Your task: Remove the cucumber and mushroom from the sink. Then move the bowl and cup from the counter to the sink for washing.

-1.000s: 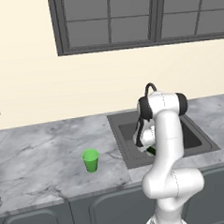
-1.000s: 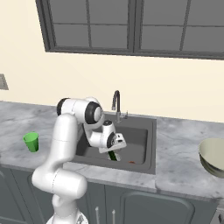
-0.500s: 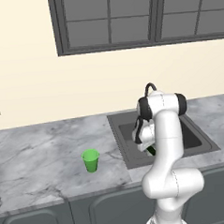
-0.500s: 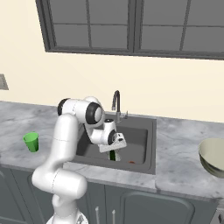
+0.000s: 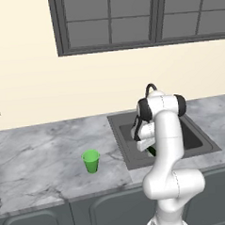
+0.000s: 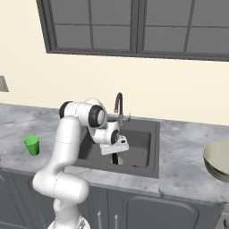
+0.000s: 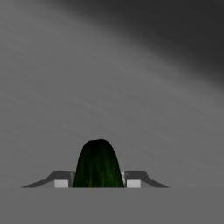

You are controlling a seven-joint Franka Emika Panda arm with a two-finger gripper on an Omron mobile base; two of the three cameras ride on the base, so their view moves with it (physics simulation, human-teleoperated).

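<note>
The counter runs left to right, with the sink sunk in its middle. The bowl sits far right, the cup far left — both well apart from the basin. Down in the sink, the gripper is clamped on the cucumber, whose long axis runs straight out between the fingers, hanging roughly upright below the hand. The tiny mushroom lies just right of it on the basin floor. Lifting out likely means clearing the near sink wall.
</note>
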